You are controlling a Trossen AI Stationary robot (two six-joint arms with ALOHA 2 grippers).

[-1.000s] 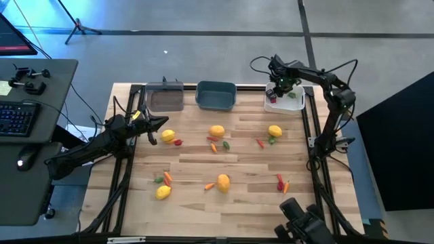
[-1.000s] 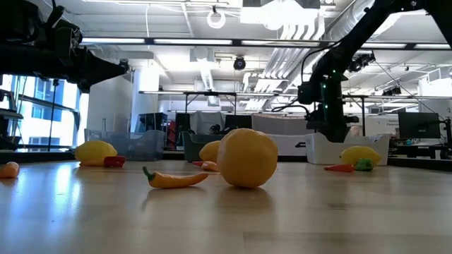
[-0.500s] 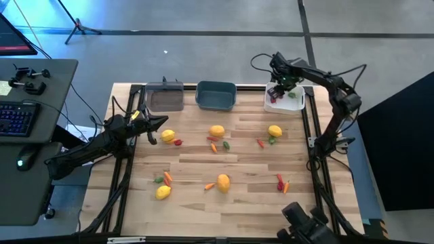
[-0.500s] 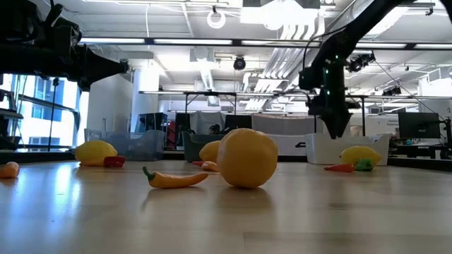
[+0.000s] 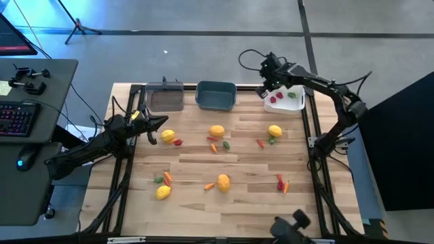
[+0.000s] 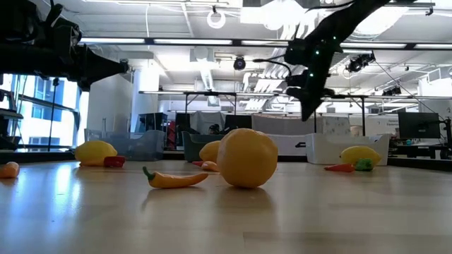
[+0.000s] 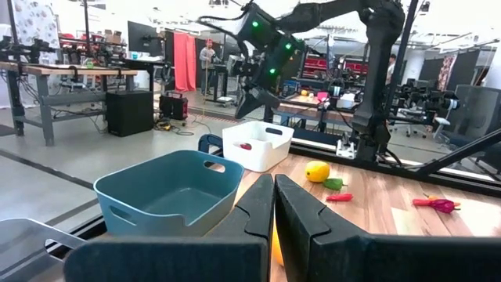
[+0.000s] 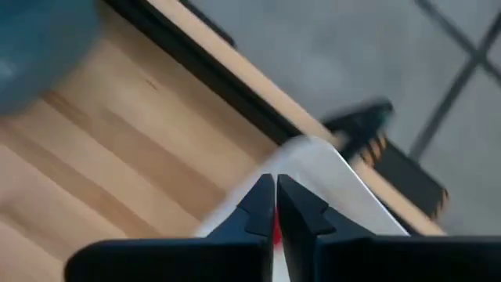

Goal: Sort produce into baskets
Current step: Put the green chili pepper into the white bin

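Observation:
Several yellow lemons lie on the wooden table, such as one [image 5: 168, 135] by my left gripper and one [image 6: 246, 156] close to the low camera. Thin orange chili peppers and red and green bits [image 5: 279, 179] lie among them. At the far edge stand a clear-grey bin [image 5: 165, 99], a teal bin [image 5: 215, 95] and a white bin [image 5: 296, 106] with red and green pieces in it. My left gripper [image 5: 161, 123] is shut and empty, raised above the table beside the left lemon. My right gripper [image 5: 266, 88] is shut, in the air over the white bin's left far corner.
Black frame rails run along the table's left and right sides. A desk with a keyboard [image 5: 17, 116] stands left of the table. Bare wood lies along the near edge. In the left wrist view the teal bin [image 7: 168, 192] and white bin [image 7: 258, 145] show ahead.
My right gripper has risen from just above the inside of the white bin and swung toward the table's left, tipping as it went; it now hangs over the bin's left far corner. The red and green pieces in the bin now show.

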